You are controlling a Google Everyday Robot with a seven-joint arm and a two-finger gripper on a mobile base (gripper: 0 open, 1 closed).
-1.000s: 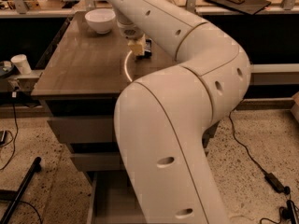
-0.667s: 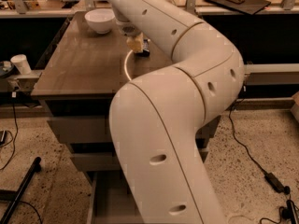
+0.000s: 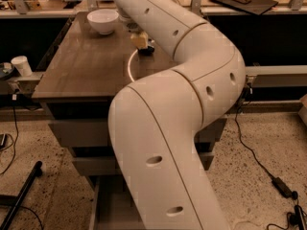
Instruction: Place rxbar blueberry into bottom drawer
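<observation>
Nearest to me, at the foot of the cabinet, the bottom drawer [image 3: 106, 207] stands pulled out. I see only a strip of its plain grey floor, because the arm [image 3: 163, 143] rises right in front of it and hides the rest. To the left a black pole [image 3: 20, 193] lies slanted on the speckled floor [image 3: 249, 166], and to the right loose cables [image 3: 261, 164] run across it.

Above the open tray, the two upper drawers [image 3: 79, 132] sit shut under the brown table top [image 3: 81, 66]. A paper cup [image 3: 21, 65] stands on a ledge just off the table's left edge.

The arm bends back over the table and reaches toward its far side. There the gripper [image 3: 139, 39] hangs low above the surface, mostly covered by the arm's last link, and I cannot tell whether it is wide or narrow.

Just beside it, on its right, a small dark shape hangs, which I take to be the rxbar blueberry [image 3: 147, 50]. It moves along with the gripper.

Farther back and to the left, a white bowl [image 3: 102, 20] sits upright near the table's far edge, apart from the gripper.
</observation>
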